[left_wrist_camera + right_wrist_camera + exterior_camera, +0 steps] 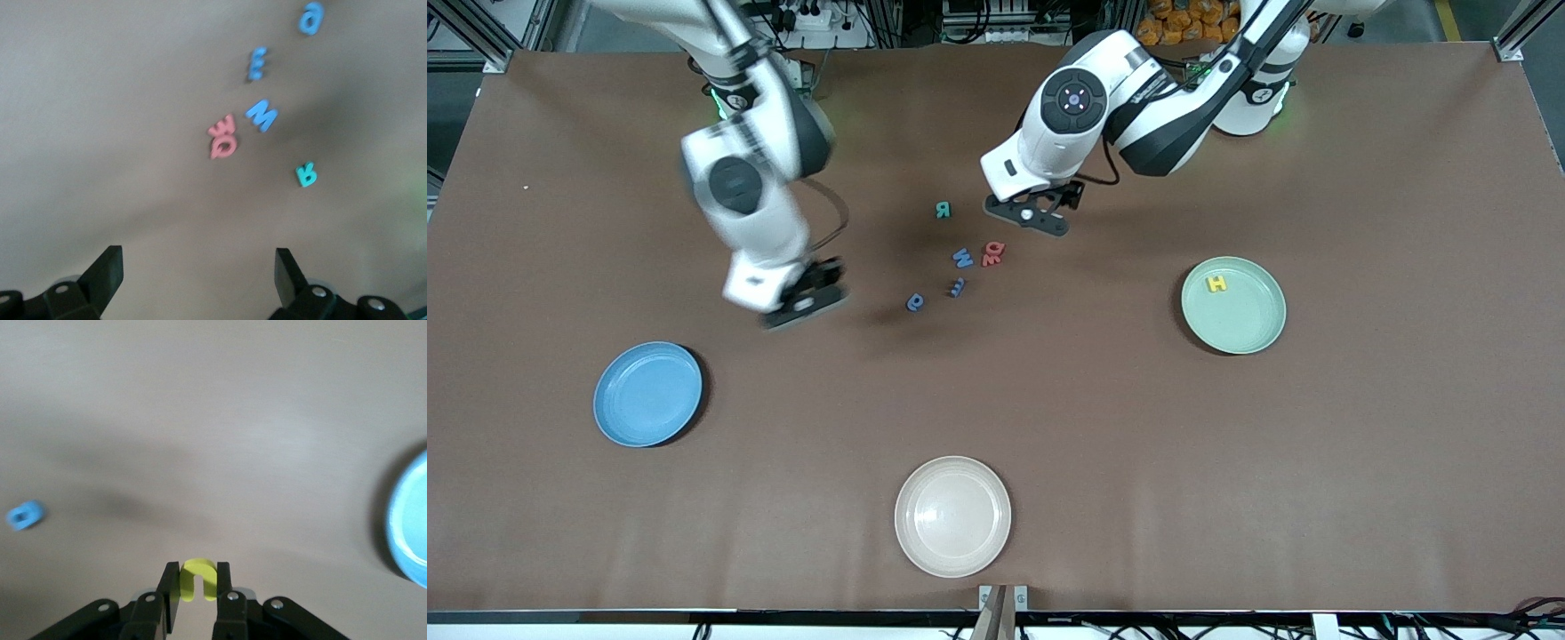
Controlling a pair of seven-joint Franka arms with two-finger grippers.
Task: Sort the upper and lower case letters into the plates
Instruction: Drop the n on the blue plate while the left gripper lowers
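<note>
Right hand [197, 588] clenched on yellow letter [198, 577] over table [1049, 400]; could slip short of blue plate [647, 394]. Left hand [199, 267] spread, empty.

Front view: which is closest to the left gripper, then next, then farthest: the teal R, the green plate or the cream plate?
From the left gripper:
1. Teal R, beside the gripper, mid-table.
2. Green plate, toward the left arm's end.
3. Cream plate, nearest the front camera.
</note>
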